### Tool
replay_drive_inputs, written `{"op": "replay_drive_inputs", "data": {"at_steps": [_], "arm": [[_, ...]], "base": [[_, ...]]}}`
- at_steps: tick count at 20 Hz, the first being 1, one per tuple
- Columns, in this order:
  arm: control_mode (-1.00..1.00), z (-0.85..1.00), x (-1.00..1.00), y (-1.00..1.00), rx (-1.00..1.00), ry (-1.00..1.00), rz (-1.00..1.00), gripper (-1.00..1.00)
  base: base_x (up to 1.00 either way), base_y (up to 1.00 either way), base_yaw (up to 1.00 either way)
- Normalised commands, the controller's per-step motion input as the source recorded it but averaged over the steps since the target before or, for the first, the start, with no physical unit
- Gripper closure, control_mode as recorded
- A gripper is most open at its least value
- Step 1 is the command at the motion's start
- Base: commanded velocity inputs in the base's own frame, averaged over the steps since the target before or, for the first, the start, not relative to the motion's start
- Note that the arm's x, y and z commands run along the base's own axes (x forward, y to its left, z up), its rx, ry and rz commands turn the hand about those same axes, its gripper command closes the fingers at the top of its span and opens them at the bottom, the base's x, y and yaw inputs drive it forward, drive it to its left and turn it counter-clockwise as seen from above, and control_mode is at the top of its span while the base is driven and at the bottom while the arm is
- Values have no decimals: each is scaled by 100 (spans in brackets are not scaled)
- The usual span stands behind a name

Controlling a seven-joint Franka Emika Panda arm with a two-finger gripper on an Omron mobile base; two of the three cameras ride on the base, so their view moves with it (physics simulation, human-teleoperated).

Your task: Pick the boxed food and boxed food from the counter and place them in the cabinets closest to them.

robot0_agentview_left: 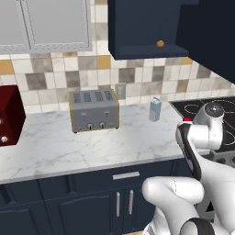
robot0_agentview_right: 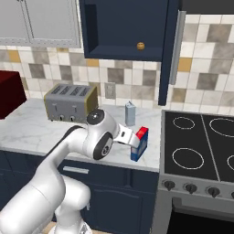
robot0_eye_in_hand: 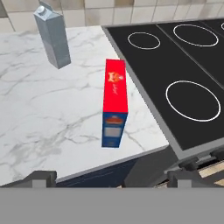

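- The blue box (robot0_eye_in_hand: pixel 114 106) with its red top stands upright on the counter (robot0_eye_in_hand: pixel 52 113), near the front edge, ahead of the jaws and centred between them.
- Stove (robot0_eye_in_hand: pixel 183 78) just beside it; grey carton (robot0_eye_in_hand: pixel 52 38) further back.
- Gripper (robot0_eye_in_hand: pixel 111 177) spread wide, holding nothing, short of the box.

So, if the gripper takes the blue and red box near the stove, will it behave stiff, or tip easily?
The blue and red box has flat faces and sharp edges, so it is probably stiff and easy to clamp. It stands tall and thin near the counter edge, so a sideways push would likely tip it. It looks like light cardboard.
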Motion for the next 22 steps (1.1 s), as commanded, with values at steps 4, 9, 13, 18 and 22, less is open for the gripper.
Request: {"op": "replay_drive_inputs", "data": {"at_steps": [4,9,13,18,22], "arm": [[-100,-19,18,-5,0,0,0,-100],[-100,-19,16,-9,0,0,0,-100],[-100,-16,16,-11,0,0,0,-100],[-100,-15,18,-9,0,0,0,-100],[-100,-16,16,-10,0,0,0,-100]], "base": [[0,0,0],[0,0,0],[0,0,0],[0,0,0],[0,0,0]]}}
